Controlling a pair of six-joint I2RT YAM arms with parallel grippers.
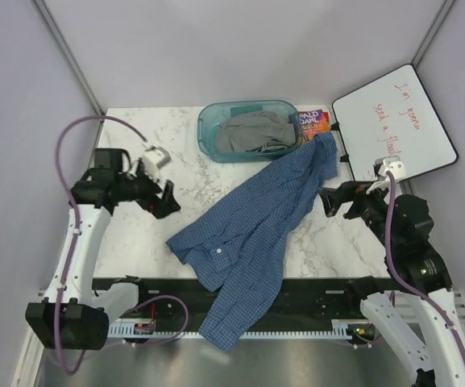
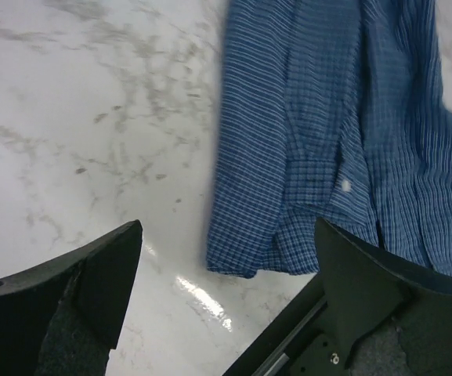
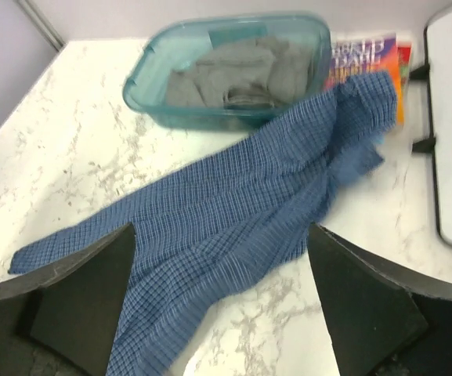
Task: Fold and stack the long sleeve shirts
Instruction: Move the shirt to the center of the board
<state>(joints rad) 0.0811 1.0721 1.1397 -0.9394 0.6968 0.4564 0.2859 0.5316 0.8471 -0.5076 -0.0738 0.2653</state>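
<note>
Blue fine-checked woven long sleeve shirt (image 1: pixel 256 218) is laid crumpled diagonally across the white marbled table (image 1: pixel 135 242), left gripper (image 1: pixel 169 201) and right gripper (image 1: pixel 326 202) are held wide open and empty, and flattening, judged the step in hand, calls for fresh edge grasps.

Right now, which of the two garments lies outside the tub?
The blue fine-checked woven shirt: it stretches across the white marble table and hangs over its near edge. The grey garment sits crumpled inside the teal plastic tub.
</note>
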